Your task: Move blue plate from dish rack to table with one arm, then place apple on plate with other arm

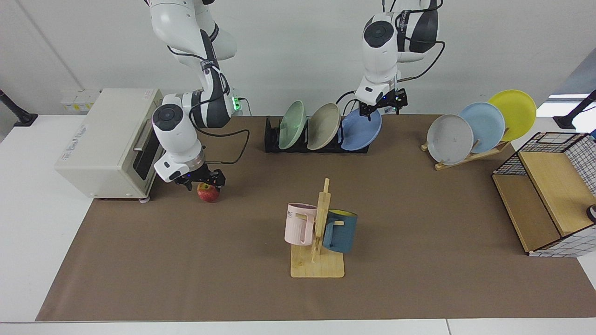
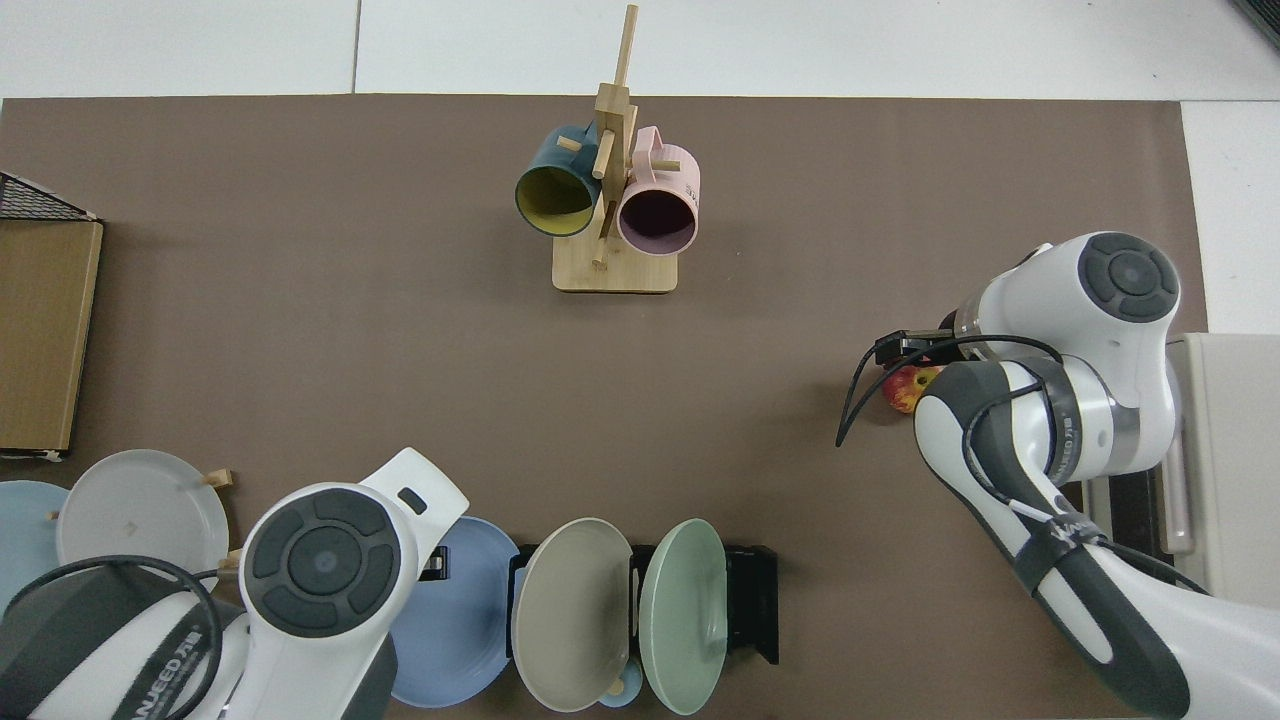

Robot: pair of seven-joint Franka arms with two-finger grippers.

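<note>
The right gripper [image 1: 203,179] hung low over the small red-and-yellow apple [image 1: 208,192], which sat on the brown mat of the white table [image 1: 46,223] just beside the cream toaster oven [image 1: 109,139]; its black fingers were spread to either side of the fruit's top, not clamped on it. That arm was folded down sharply, elbow high, forearm pointing down at the mat. From above, the apple [image 2: 908,388] was half hidden under the wrist. The left gripper [image 1: 382,106] stood at the upper rim of the round periwinkle-blue plate [image 1: 361,129], which leaned in the end slot of the low black slotted dish rack [image 1: 272,139], next to a beige plate [image 1: 323,126] and a pale green plate [image 1: 291,124]. Its fingers looked parted around the rim; whether they touched it could not be told. The left arm reached down from high, wrist near vertical. In the top view its big joint covered part of the blue plate [image 2: 455,620].
</note>
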